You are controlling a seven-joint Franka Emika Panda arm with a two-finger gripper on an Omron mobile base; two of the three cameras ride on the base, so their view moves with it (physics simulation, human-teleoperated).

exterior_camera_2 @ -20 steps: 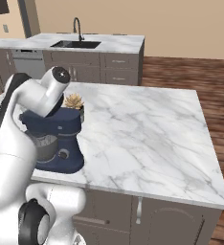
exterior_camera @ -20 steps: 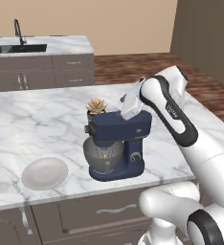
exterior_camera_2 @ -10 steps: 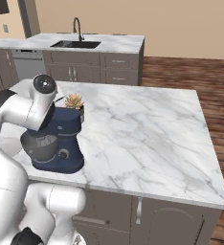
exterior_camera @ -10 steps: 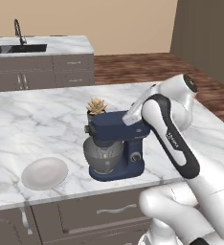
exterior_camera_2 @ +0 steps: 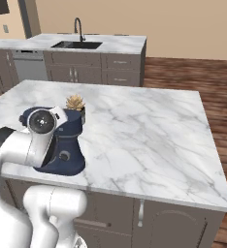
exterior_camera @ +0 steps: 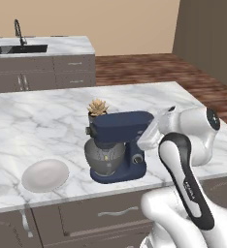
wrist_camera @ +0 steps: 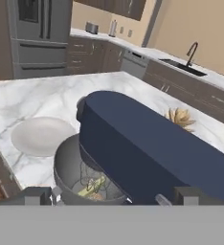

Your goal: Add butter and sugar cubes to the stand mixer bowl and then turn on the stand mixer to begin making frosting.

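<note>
Butter [wrist_camera: 92, 186] looks already in stand mixer bowl [wrist_camera: 66, 167]. My claw [wrist_camera: 115, 197] hangs spread beside the stand mixer [exterior_camera: 120, 145] on counter [exterior_camera: 47, 121]; rigid small knob [exterior_camera: 138, 158], pinch sideways.

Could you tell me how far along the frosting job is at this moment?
Done, it seems: a pale yellow-green stick, likely the butter, lies inside the stand mixer bowl, and the white plate is bare. The sugar cubes are too hard to make out in there. In hand: the gripper hovers close in front of the stand mixer, holding nothing. Left: turning on the side knob.
</note>
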